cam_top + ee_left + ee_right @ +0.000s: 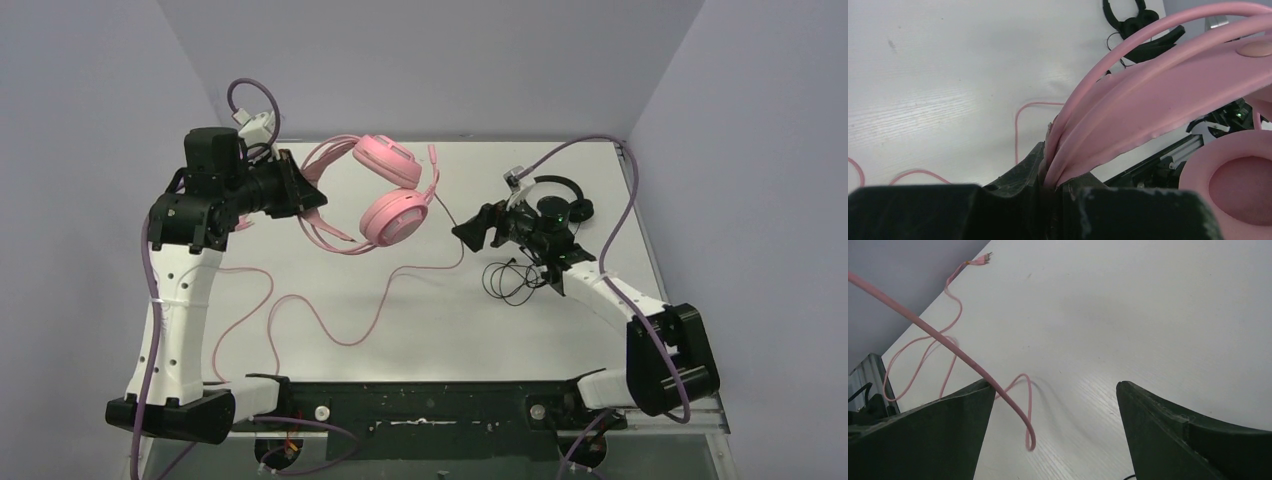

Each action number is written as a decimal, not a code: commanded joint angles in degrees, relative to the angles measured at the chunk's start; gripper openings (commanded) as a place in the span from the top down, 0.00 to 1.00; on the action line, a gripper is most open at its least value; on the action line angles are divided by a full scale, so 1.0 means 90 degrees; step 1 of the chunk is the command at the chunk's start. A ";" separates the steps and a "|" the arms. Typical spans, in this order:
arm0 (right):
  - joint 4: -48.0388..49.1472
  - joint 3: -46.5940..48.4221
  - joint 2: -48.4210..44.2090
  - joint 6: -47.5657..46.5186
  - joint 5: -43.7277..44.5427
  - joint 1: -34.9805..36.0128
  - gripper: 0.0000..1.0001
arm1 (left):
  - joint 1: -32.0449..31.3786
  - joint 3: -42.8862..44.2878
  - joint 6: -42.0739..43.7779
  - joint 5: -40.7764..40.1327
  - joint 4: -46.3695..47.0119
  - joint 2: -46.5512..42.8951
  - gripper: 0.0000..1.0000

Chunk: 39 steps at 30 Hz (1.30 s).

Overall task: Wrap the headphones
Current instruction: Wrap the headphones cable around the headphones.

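Left wrist view, left pincer (1050, 186): black fingers clamped tight on the pink plastic headband (1148, 90) of the pink padded over-ear headphones (392, 190). The thin bands are pinched right between the jaws.
Ear cups: one round pink padded cup (1243, 185) fills the lower right corner of this view. From above, both cups sit just right of the left pincer, over the far middle of the white table (430, 330) (whether they rest on it I cannot tell).
Right pincer (1055, 385): dark fingers spread as wide as they go, with nothing gripped. Bare tabletop shows between them.
Thin pink cable (953, 347): in the right wrist view it slants down from the upper left, passes the tip of one finger and hooks down into the gap between the jaws. Whether it touches that finger I cannot tell. Its pink plug (980, 260) lies well off, near the wall.
Cable from above: it trails from the cups and runs in loose loops across the near left part of the table.
Small black headphones (560, 195): they lie at the far right of the table, just behind the right wrist.
Thin black cable (508, 282): a loose tangle beside the right arm.
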 commanded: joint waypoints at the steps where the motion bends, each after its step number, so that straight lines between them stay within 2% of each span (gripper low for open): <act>1: 0.1495 -0.0037 0.0366 0.0035 0.0080 0.0378 0.05 | 0.0056 0.0481 -0.0529 0.0814 0.0347 -0.0190 1.00; 4: 0.1663 -0.0132 0.0564 0.0101 0.0365 0.0633 0.08 | 0.0070 0.0634 -0.0600 0.0930 0.0317 -0.0201 1.00; 9: 0.2598 -0.0463 0.0871 0.0365 0.0704 0.0857 0.19 | 0.0085 0.0834 -0.0645 0.0983 0.0236 -0.0282 1.00; 12: 0.3258 -0.0609 0.1005 0.0441 0.0845 0.0883 0.22 | 0.0085 0.0947 -0.0678 0.1085 0.0205 -0.0313 1.00; 17: 0.3633 -0.0674 0.1017 0.0587 0.0921 0.0886 0.25 | 0.0104 0.1173 -0.0633 0.1103 0.0044 -0.0313 1.00; 21: 0.3710 -0.0705 0.0891 0.0642 0.0947 0.0876 0.34 | 0.0112 0.1144 -0.0640 0.1133 0.0060 -0.0376 1.00; 23: 0.3685 -0.0708 0.0753 0.0689 0.0929 0.0814 0.42 | 0.0114 0.1109 -0.0627 0.1161 0.0094 -0.0403 1.00; 24: 0.3699 -0.0707 0.0650 0.0737 0.0857 0.0757 0.49 | 0.0123 0.1051 -0.0602 0.1156 0.0133 -0.0405 1.00; 25: 0.3684 -0.0702 0.0515 0.0807 0.0805 0.0656 0.64 | 0.0132 0.0985 -0.0530 0.1133 0.0185 -0.0415 1.00; 26: 0.3505 -0.0700 0.0298 0.0886 0.0831 0.0508 0.82 | 0.0141 0.0886 -0.0423 0.1052 0.0236 -0.0437 1.00; 27: 0.3207 -0.0689 0.0029 0.0931 0.0940 0.0338 0.95 | 0.0143 0.0771 -0.0283 0.0870 0.0253 -0.0465 1.00; 28: 0.2833 -0.0682 -0.0331 0.0913 0.1078 0.0177 1.00 | 0.0144 0.0646 -0.0058 0.0528 0.0237 -0.0502 1.00; 33: -0.0005 0.0071 -0.2171 -0.0530 0.1762 -0.0064 1.00 | 0.0144 -0.0602 0.0740 -0.1187 0.0850 -0.0920 1.00; 36: -0.1471 0.1007 -0.2570 -0.1339 0.1687 -0.0052 1.00 | 0.0120 -0.1221 0.0966 -0.1958 0.1124 -0.0993 1.00; 39: -0.2568 0.1973 -0.2525 -0.1887 0.1183 0.0032 1.00 | 0.0069 -0.1643 0.1099 -0.2261 0.1311 -0.0846 1.00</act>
